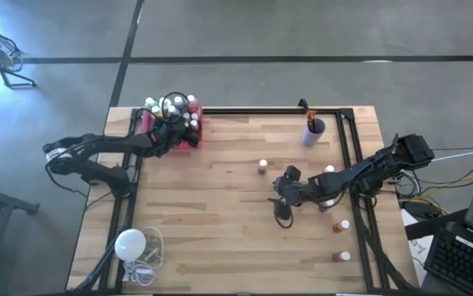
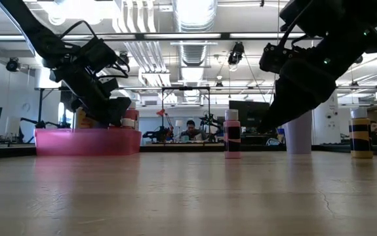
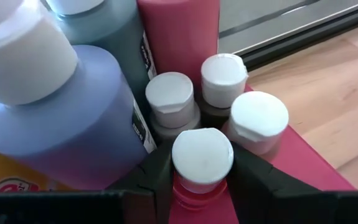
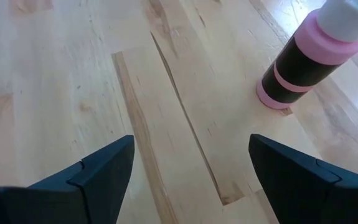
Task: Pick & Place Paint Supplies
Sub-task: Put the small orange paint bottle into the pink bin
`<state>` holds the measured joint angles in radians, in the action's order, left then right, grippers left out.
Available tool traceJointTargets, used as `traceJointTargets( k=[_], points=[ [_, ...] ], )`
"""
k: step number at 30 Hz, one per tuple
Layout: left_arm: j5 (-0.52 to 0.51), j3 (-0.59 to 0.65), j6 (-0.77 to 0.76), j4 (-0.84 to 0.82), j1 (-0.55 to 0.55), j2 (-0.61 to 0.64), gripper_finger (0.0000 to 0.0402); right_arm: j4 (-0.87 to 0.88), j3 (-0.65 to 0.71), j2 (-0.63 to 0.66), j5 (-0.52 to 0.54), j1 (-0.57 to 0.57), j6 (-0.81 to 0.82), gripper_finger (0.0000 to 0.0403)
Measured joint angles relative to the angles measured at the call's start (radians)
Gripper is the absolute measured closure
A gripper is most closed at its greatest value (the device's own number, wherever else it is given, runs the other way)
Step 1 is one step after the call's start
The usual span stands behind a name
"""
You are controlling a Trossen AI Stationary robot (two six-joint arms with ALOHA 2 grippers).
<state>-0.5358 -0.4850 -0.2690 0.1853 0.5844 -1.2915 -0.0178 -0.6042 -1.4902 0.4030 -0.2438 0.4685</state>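
Note:
A pink tray [image 1: 188, 138] at the table's far left holds several white-capped paint bottles [image 3: 91, 118], large and small. My left gripper [image 3: 200, 186] is over the tray [image 2: 86, 141], shut on a small red bottle with a white cap [image 3: 202, 155]. My right gripper [image 4: 191, 168] hangs open over bare wood right of the table's middle [image 1: 281, 193], touching nothing. A small pink bottle with a dark label [image 4: 303, 68] stands on its base just ahead of it [image 1: 262, 167]. More small bottles [image 1: 345, 224] stand near the right edge. A purple cup [image 1: 313, 130] holds brushes. My left gripper pinches the small red bottle between its two fingers [image 3: 157, 180], on the body just below the white cap [image 3: 197, 193]. The fingers slant down into the tray from the table's left. The bottle stands upright among other small bottles; its bottom is hidden, so I cannot tell whether it rests on the tray.
A white round bulb with a cord [image 1: 131, 242] lies at the near left corner. Black rails [image 1: 351, 148] run along the table's far and right sides. Wide bare wood lies between the tray and my right gripper.

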Motion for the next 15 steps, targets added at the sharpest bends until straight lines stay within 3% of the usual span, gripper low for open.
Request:
traceJointTargets(
  k=[15],
  points=[
    [0.002,0.000,-0.019,0.001,0.004,0.000,0.0244,-0.024,0.014,0.000,-0.001,0.000,0.003,0.0056]
  ],
)
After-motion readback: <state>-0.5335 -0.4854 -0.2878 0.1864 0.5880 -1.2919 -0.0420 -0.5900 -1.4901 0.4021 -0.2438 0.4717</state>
